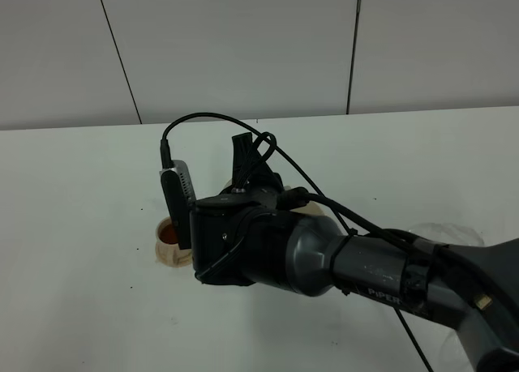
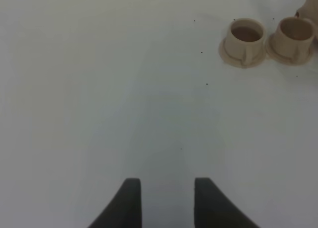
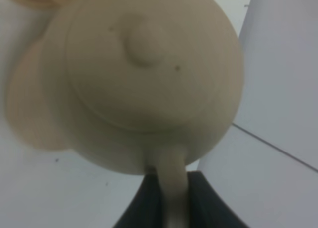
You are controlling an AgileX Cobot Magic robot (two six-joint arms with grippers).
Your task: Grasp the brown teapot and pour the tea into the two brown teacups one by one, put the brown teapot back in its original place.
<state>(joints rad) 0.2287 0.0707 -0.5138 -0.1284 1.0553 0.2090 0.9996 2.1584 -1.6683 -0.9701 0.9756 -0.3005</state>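
The brown teapot point(image 3: 144, 79) is clamped by its handle point(image 3: 169, 161) in the right gripper point(image 3: 171, 190); the left gripper point(image 2: 166, 195) is parted. Pouring is judged underway; steady tilting is needed.

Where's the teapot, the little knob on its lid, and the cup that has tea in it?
brown teapot point(image 3: 149, 96), right wrist view, on the lid beside the knob.
lid knob point(image 3: 142, 43), right wrist view, on the knob's rounded top.
teacup with tea point(image 2: 235, 43), left wrist view, on its side wall under the rim.
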